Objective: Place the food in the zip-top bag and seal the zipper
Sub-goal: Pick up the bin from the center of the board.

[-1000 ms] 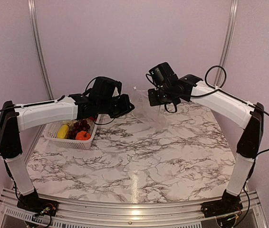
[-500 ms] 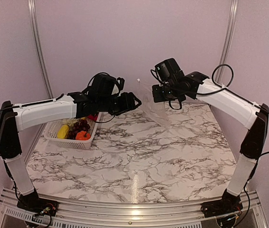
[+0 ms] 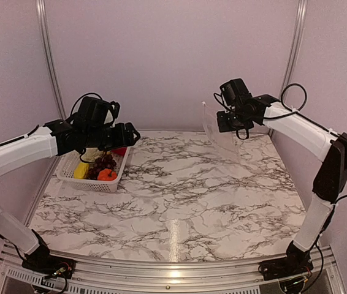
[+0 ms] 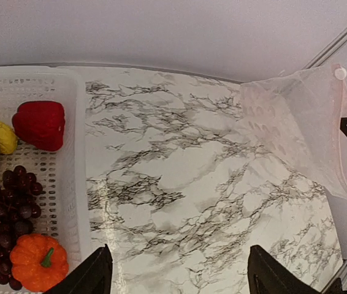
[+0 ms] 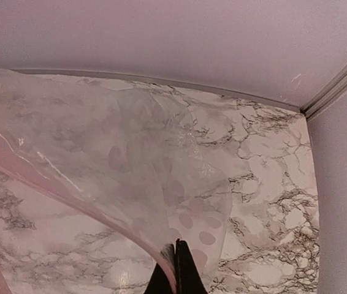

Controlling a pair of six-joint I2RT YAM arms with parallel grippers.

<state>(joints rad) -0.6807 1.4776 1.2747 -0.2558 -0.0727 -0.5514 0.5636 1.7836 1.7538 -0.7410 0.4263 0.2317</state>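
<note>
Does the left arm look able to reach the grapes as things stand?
Probably yes: the left gripper is open and empty, hovering just beside the basket, and the grapes lie uncovered on top with nothing in between.

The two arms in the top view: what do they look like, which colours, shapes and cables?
The left arm and the right arm have smooth white rounded shells with black joints. The left end effector and the right end effector are black and blocky. A thin black cable loops near each wrist. I can read no markings.
</note>
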